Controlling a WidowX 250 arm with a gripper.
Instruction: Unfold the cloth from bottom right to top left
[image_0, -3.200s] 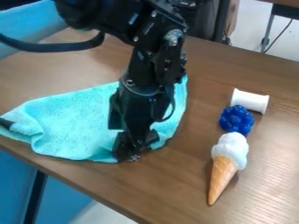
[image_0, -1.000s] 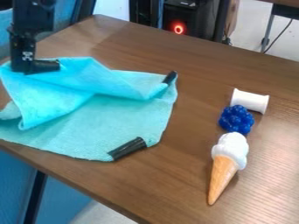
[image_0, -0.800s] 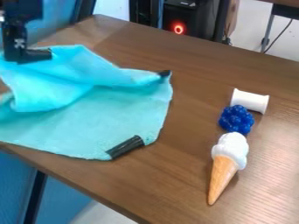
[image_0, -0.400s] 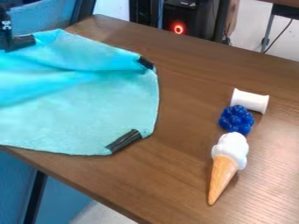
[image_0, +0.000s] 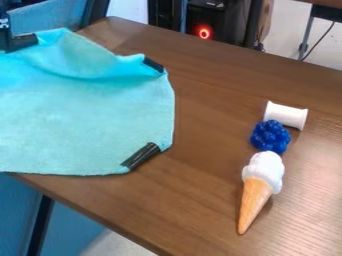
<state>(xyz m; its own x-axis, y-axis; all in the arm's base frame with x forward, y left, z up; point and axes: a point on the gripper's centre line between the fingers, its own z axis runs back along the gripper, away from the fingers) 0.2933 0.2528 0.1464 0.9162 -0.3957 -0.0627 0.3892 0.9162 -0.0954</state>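
At the upper left edge of the camera view is the gripper (image_0: 20, 44), shut on the top edge of the cloth. The turquoise cloth (image_0: 87, 120) is spread over the left part of the table, its upper part raised in a soft ridge toward the gripper. Black tape marks two of its corners, one at the upper right and one at the lower right. The cloth's left side runs past the view's edge.
On the right of the brown table (image_0: 220, 110) lie a white spool (image_0: 286, 115), a blue berry-like toy (image_0: 270, 136) and a toy ice cream cone (image_0: 258, 187). The table's front edge slants from the left down to the bottom centre.
From over the middle of the cloth, the gripper has moved to the upper left. The cloth has opened out and slid left with it, and its taped right corners have shifted left.
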